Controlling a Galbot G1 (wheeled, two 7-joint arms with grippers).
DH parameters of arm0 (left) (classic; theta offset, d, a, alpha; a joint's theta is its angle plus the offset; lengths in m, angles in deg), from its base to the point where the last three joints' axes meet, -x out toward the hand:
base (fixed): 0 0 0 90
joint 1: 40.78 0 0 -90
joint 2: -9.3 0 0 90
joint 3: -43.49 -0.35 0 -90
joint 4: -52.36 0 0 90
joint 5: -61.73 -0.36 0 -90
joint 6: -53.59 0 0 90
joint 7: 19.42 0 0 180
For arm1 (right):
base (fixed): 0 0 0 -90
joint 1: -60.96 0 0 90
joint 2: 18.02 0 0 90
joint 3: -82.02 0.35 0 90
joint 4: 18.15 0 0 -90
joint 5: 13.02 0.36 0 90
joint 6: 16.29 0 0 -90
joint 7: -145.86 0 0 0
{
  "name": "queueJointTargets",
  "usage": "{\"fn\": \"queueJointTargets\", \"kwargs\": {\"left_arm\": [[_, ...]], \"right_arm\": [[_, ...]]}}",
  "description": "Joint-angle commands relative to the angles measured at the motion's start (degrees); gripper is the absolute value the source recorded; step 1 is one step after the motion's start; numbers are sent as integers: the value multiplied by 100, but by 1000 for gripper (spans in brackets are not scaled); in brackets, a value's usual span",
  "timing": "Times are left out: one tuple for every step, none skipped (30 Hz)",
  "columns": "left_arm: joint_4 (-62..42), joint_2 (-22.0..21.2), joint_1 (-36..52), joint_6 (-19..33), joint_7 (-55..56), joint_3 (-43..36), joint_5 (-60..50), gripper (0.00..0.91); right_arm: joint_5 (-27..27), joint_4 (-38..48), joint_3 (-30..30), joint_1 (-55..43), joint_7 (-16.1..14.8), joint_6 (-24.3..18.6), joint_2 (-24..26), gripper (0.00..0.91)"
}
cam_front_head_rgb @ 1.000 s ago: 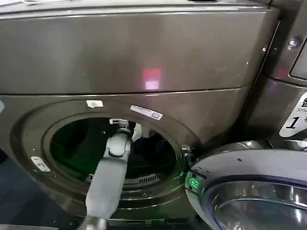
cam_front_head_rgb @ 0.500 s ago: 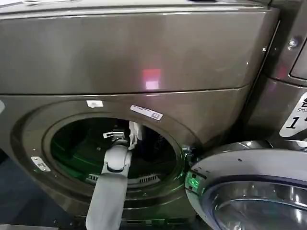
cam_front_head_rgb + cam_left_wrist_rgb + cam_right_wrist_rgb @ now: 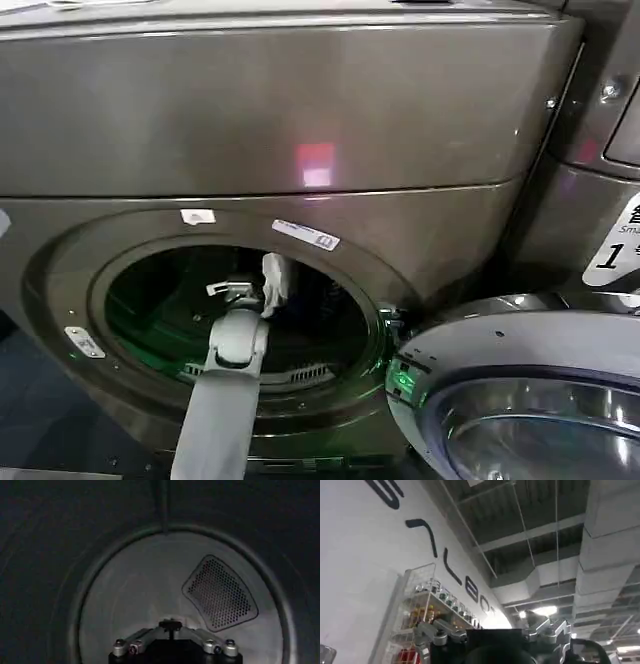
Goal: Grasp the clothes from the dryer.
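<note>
The dryer (image 3: 300, 150) takes up most of the head view, a bronze-grey front-loader with a red light at about 12 o'clock above its round porthole, and its door (image 3: 520, 400) swung open toward 4 o'clock. The grey left arm (image 3: 215, 420) rises from 6 o'clock into the porthole. The left gripper (image 3: 255, 290) sits just inside the opening near its centre, closed on a white piece of the clothes (image 3: 273, 280) that hangs at its tip, toward 1 o'clock of the wrist joint. From the left wrist, the drum's pale back wall (image 3: 150, 590) shows a perforated vent (image 3: 220, 592) at 3 o'clock. The right gripper (image 3: 492, 640) points up at a ceiling; whether it is open cannot be told.
</note>
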Motion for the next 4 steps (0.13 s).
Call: {"fn": "queueJointTargets", "kwargs": {"left_arm": [[35,0,-7,-22,-18,11,-31,0],[32,-2,8,-26,-21,18,-31,0],[17,1,26,-33,-20,21,-39,0],[-3,8,50,-41,-14,22,-44,0]], "right_arm": [[16,-79,-13,1,-74,30,-4,907],[17,-78,-12,-1,-77,35,-6,907],[24,-83,-1,-1,-90,41,-13,907],[24,-87,7,4,-109,48,-20,907]]}}
